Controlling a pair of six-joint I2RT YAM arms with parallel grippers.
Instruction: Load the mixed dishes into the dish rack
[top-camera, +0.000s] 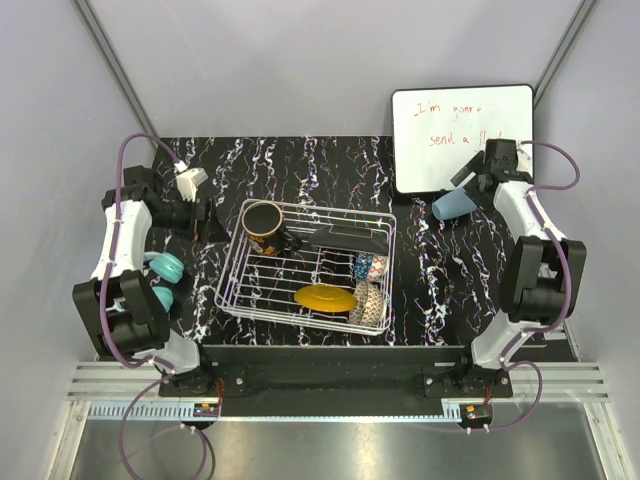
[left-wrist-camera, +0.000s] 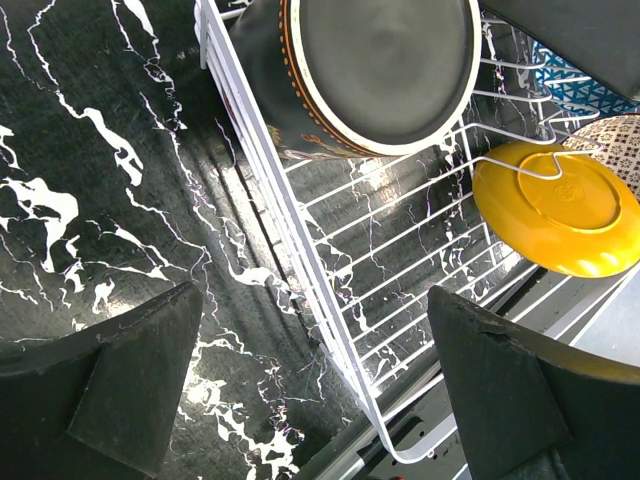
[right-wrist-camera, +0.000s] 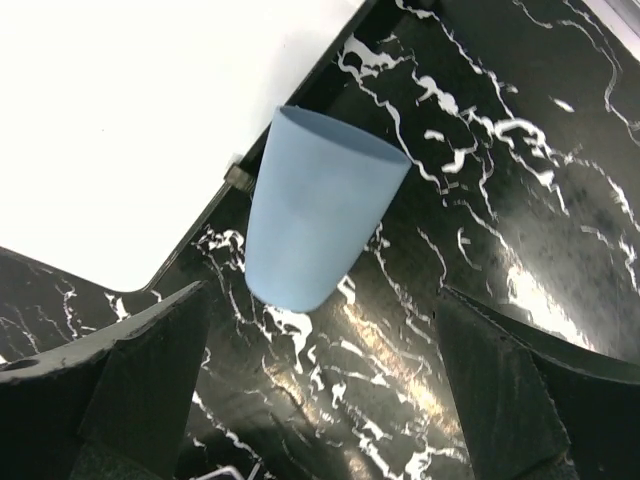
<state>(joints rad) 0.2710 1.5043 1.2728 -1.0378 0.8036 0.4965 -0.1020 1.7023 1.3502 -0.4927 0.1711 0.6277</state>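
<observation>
1. Dishes closest to my bases fill the near side of the dish rack (top-camera: 232, 272). The yellow plate (top-camera: 325, 297) lies tilted on the wires, and the beige-brown patterned bowl (top-camera: 368, 303) stands on edge at its right. I judge the wires are propping both.
2. Just behind that bowl stands the blue patterned bowl (top-camera: 370, 266), also on edge. The dark-backed saucer (top-camera: 348, 238) lies along the rack's far side.
3. The dark mug (top-camera: 265, 227) fills the far left corner. I cannot tell whether it is upright or tipped.
4. My left gripper (left-wrist-camera: 315, 400) hangs just outside the rack's left wall. Its jaws are spread wide with nothing between them, so it looks parked clear of the load.
5. One dish is not yet loaded. The light blue cup (right-wrist-camera: 320, 220) seems to lie on its side on the marbled table (top-camera: 300, 160), well right of the rack and just beside the whiteboard (top-camera: 460, 135).
6. My right gripper (right-wrist-camera: 320, 400) hovers at the cup, jaws spread wide and not touching it. I judge that spread is meant to let the cup's body fit between them.
</observation>
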